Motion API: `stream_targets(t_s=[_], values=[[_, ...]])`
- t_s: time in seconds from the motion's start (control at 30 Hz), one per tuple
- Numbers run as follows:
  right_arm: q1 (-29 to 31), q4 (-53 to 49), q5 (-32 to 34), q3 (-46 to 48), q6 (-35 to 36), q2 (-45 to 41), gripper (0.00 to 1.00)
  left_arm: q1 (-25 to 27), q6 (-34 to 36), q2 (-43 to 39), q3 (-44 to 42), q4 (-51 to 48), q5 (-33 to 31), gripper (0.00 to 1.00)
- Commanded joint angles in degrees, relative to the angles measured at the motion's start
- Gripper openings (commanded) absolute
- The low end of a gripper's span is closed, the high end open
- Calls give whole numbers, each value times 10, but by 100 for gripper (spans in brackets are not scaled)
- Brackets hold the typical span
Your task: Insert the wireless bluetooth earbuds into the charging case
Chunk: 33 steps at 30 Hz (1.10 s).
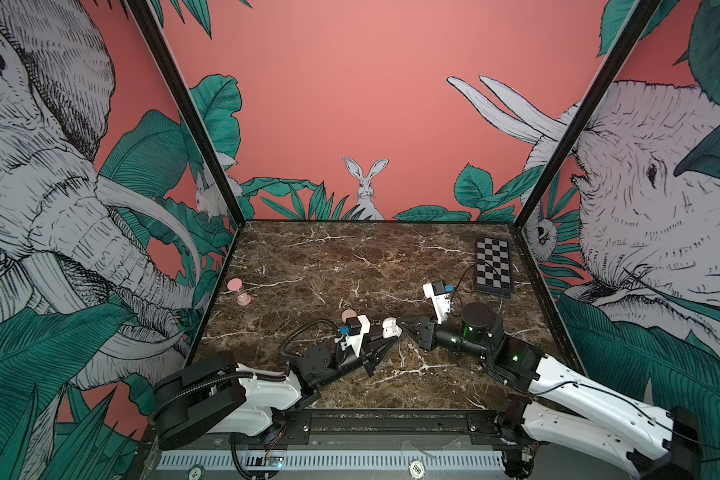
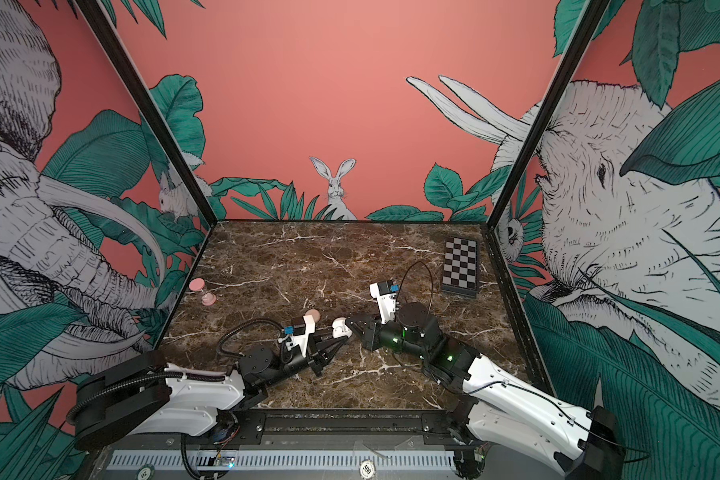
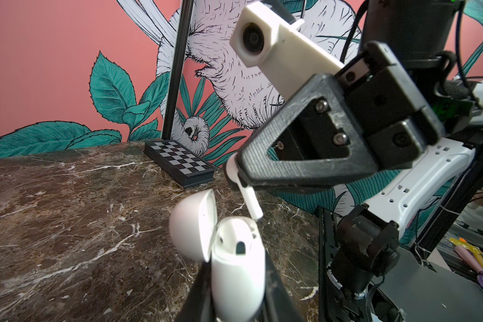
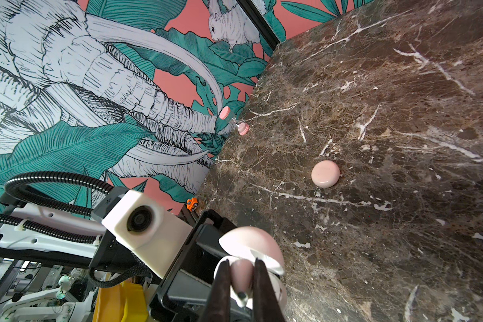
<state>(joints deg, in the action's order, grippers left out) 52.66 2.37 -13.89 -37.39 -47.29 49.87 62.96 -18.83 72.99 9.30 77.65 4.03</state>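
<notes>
At worktop's [image 1: 350,270] six o'clock, earbud [image 3: 251,203] hangs over open charging case [image 3: 237,278].
Left fingers [image 3: 279,291] clamp it, right fingers [image 4: 264,290] pinch earbud; seemingly one seated.

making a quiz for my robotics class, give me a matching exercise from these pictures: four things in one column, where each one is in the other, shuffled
Things
1. white charging case
2. earbud
3. pink hourglass
4. chessboard

Places
a. far right corner of the marble table
b. pinched in the right hand, just above the open case
c. standing at the table's left edge
d. gripped in the left hand, lid open

Pairs: 1-d, 2-b, 3-c, 4-a
</notes>
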Motion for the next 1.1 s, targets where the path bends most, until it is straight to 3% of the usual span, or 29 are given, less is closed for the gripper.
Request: stream_targets(t_s=[0.0,1.07], values=[[5,23,19,-16,11,0,6,1,-13,-13,10,27,7,0],[28,38,35,-9,8,3,3,1,-6,-30,3,27,2,0]])
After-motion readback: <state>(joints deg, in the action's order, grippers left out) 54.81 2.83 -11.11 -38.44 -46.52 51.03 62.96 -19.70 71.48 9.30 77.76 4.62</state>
